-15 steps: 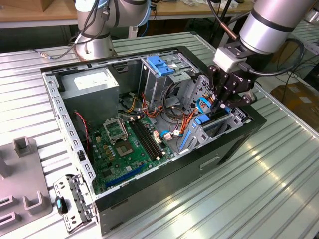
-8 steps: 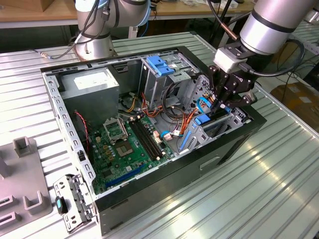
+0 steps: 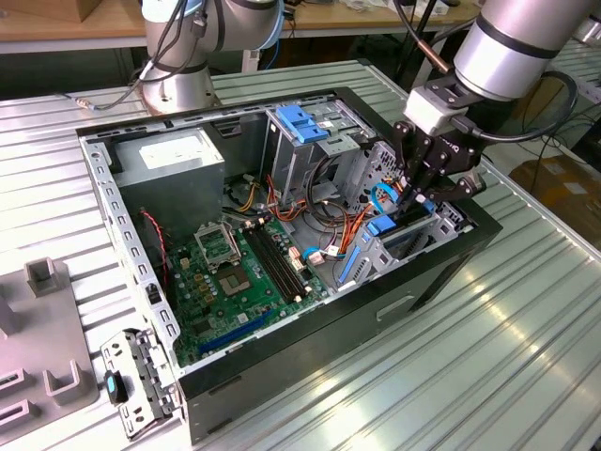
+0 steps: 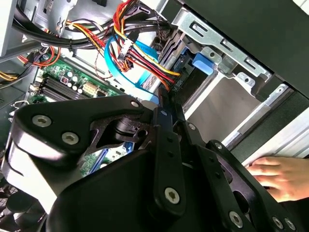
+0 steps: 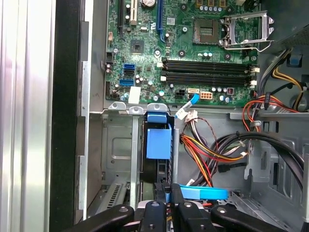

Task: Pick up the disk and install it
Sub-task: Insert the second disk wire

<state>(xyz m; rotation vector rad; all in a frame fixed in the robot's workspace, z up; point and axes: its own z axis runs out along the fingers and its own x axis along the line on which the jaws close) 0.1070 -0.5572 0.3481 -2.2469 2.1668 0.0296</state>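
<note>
Claw (image 5: 168, 193) nearest, pinched on the disk (image 5: 159, 143); disk stands edgewise in the drive bay (image 5: 116, 145).

A silver-grey tubular arm (image 3: 512, 42) is seen, trailed by black cables, ending in a black, screw-studded linkage hand (image 3: 427, 188).

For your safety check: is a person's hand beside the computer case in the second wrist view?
Yes, a hand rests beside the black case.
</note>
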